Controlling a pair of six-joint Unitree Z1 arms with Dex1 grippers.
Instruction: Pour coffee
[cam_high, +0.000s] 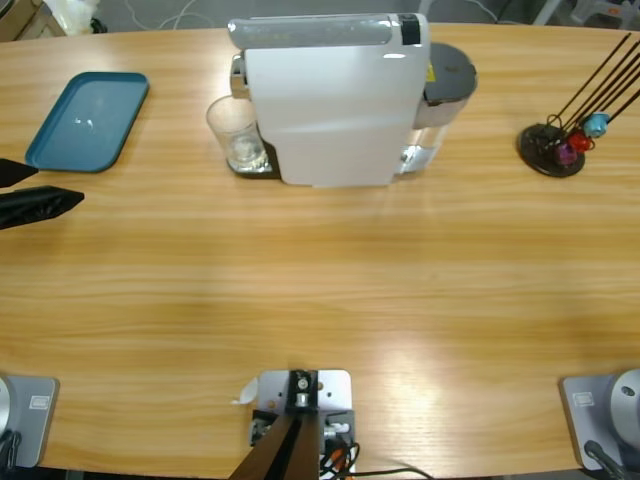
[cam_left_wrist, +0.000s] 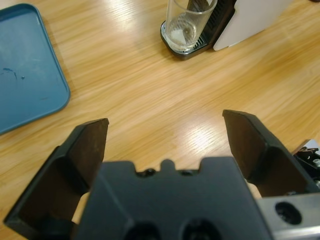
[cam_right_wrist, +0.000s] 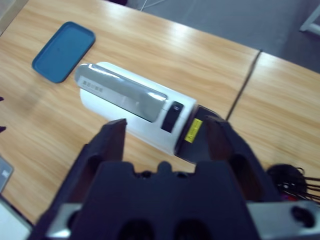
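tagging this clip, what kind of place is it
Probably a robot lab bench staged as a coffee corner: a white capsule coffee machine with a glass tumbler at its spout, a capsule rack, and a blue tray on a long wooden table.

Teal-blue tray, white coffee machine, clear tumbler, light wood-grain table

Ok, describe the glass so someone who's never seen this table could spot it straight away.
Find the big white coffee machine at the table's far middle. The glass stands on the machine's dark drip tray, on its end nearer the blue tray. It is the only clear tumbler there.
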